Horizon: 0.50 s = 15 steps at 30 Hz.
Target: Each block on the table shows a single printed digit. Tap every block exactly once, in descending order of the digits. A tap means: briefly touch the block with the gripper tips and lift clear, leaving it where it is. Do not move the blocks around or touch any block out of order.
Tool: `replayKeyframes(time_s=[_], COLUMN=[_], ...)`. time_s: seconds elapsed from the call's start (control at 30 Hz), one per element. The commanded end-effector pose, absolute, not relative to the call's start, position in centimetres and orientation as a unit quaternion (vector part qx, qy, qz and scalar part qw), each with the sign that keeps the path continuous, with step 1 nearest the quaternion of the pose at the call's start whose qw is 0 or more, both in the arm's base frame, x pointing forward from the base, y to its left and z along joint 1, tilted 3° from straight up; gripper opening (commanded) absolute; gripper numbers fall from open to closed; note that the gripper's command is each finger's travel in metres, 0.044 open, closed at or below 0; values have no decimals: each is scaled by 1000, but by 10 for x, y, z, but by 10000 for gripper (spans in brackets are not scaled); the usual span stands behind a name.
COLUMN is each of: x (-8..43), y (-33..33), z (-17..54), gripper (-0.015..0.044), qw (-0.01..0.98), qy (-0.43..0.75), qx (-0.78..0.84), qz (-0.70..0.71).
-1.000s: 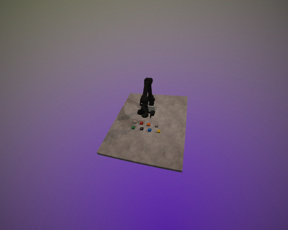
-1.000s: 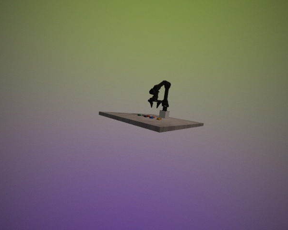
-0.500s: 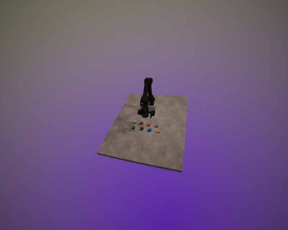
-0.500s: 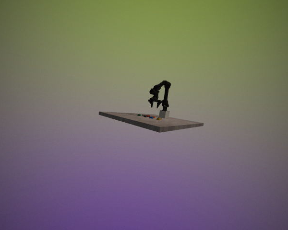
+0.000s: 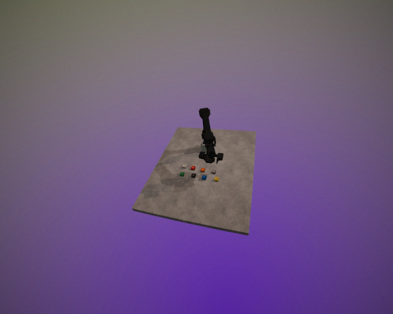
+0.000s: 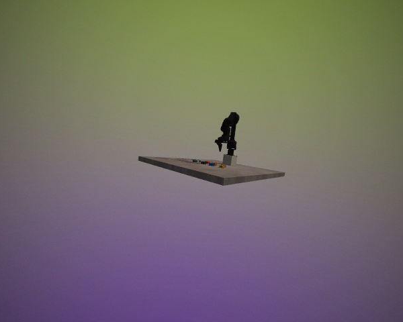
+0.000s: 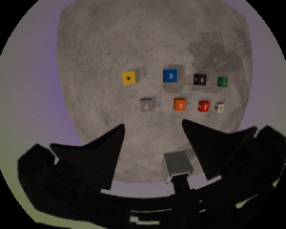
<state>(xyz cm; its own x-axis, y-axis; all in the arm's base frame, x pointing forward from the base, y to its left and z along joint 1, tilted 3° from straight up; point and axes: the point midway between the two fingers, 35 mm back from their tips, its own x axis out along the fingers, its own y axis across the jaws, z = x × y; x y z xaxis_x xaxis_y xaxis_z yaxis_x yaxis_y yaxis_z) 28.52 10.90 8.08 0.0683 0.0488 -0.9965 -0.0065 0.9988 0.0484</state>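
My gripper (image 6: 219,150) (image 7: 153,124) is open and empty, high above the table on the robot-base side of the blocks. In the wrist view, a yellow block (image 5: 217,178) (image 7: 129,77), blue block (image 5: 204,177) (image 7: 170,75), black block (image 5: 193,175) (image 7: 199,79) and green block (image 5: 181,174) (image 7: 222,82) form the far row. A grey block (image 5: 213,171) (image 7: 146,104), orange block (image 5: 202,169) (image 7: 179,104), red block (image 5: 192,167) (image 7: 203,106) and white block (image 5: 184,166) (image 7: 219,107) form the nearer row. All sit apart on the table. Their digits are too small and blurred to read surely.
The grey table (image 5: 223,209) (image 6: 254,173) carries the blocks and the arm. The pale base block (image 6: 229,159) (image 7: 177,163) stands behind the nearer row. The arm casts shadows across the green and black blocks' side of the table.
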Motion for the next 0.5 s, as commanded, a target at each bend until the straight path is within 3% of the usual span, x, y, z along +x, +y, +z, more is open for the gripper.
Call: replayKeyframes(time_s=[0.0, 0.47], x=[285, 292], y=[111, 114], z=[81, 82], gripper=[400, 400], qw=[730, 730], qy=[683, 683], qx=[17, 17], qz=[14, 15])
